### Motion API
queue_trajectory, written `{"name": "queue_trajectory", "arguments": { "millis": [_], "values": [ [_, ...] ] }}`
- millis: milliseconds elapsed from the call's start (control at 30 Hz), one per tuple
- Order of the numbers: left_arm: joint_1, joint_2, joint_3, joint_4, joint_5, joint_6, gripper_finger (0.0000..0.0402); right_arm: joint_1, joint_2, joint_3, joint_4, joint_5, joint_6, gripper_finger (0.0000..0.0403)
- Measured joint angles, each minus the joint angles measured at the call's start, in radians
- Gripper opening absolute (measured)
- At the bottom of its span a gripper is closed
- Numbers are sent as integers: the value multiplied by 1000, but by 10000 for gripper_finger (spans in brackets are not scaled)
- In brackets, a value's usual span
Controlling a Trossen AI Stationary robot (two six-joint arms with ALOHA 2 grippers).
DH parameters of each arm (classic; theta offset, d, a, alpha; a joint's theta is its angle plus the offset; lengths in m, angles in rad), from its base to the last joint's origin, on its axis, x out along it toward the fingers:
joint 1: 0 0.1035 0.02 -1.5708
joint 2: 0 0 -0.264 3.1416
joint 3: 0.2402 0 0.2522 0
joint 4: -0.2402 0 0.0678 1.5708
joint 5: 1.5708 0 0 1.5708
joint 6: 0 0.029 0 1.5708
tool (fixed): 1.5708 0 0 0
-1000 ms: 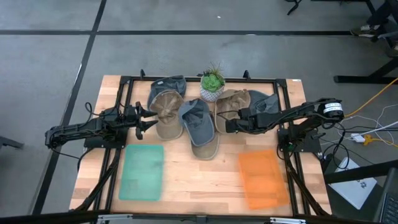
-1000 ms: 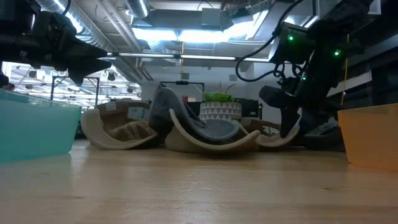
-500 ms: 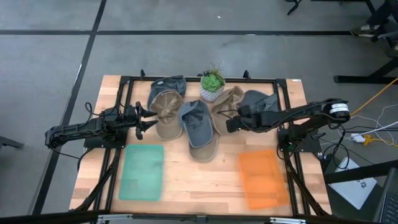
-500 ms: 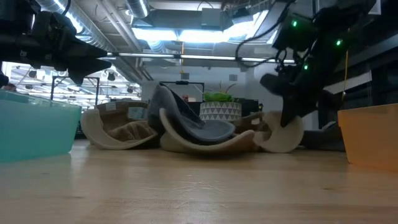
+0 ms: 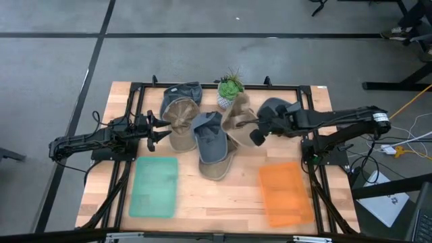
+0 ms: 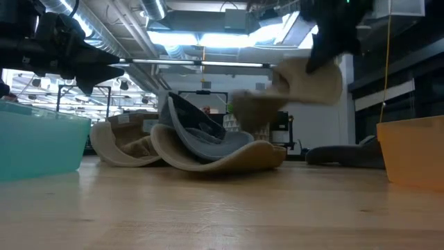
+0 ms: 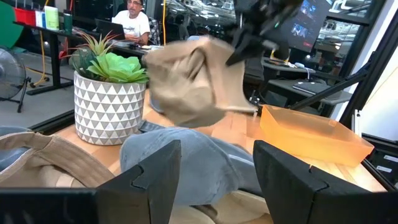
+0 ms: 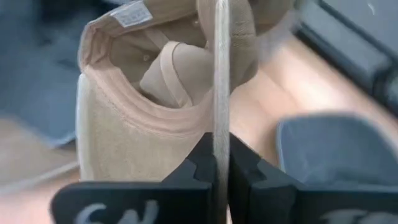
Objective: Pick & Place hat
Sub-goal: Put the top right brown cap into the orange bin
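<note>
Your right hand [image 5: 254, 135] has just clamped on the tan hat [image 5: 237, 119] and lifted it: a second ago that hat lay on the surface [image 5: 202, 196] beside the plant [image 5: 230, 92], with the fingers only closing around its brim. Now the low view shows it hanging in the air, clear of the wood, and the right wrist view shows the brim pinched edge-on between the two pads, which stand nearly together on the thin fabric. So the pick looks done.

The lift also dragged the grey hat [image 5: 212, 143]; it has slid and tipped toward the front of the surface, and it still rests on another tan hat.

What remains, by my reading, is the carry and the drop. The orange bin [image 5: 285, 194] sits nearest on your right side, the green bin [image 5: 154, 187] on the left; you cannot tell from here which is meant. Watch the thin brim grip during the swing.

Your left hand [image 5: 159, 132] has not moved: it waits with fingers apart, near a third tan hat [image 5: 181, 123], holding nothing.
</note>
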Motion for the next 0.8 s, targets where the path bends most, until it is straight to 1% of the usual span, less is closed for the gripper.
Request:
{"name": "queue_trajectory", "arguments": {
  "millis": [67, 167, 233, 333, 433, 500, 600, 700, 733, 800],
  "values": [
    [0, 0, 0, 0, 0, 16, 198, 29, 10, 72, -40, 3, -124, 13],
    [0, 0, 0, 0, 0, 18, 198, 92, 24, 158, -62, 11, -373, 13],
    [0, 0, 0, 0, 0, 19, 198, 143, 34, 200, -72, 60, -535, 13],
    [0, 0, 0, 0, 0, 19, 198, 219, 55, 255, -70, 219, -725, 13],
    [0, 0, 0, 1, 0, 11, 198, 287, 79, 288, -53, 448, -870, 13],
    [0, 0, 0, 2, 0, -46, 198, 320, 100, 296, -31, 605, -942, 16],
    [0, 0, 0, 2, 1, -167, 198, 349, 129, 296, 31, 792, -1022, 22],
    [0, 0, 0, 6, -1, -241, 198, 359, 158, 296, 96, 924, -1077, 19],
    [0, 0, 0, 7, -1, -254, 198, 360, 167, 296, 112, 951, -1091, 16],
    [0, 0, 0, 10, -13, -268, 198, 360, 182, 296, 135, 969, -1123, 13]
  ]
}}
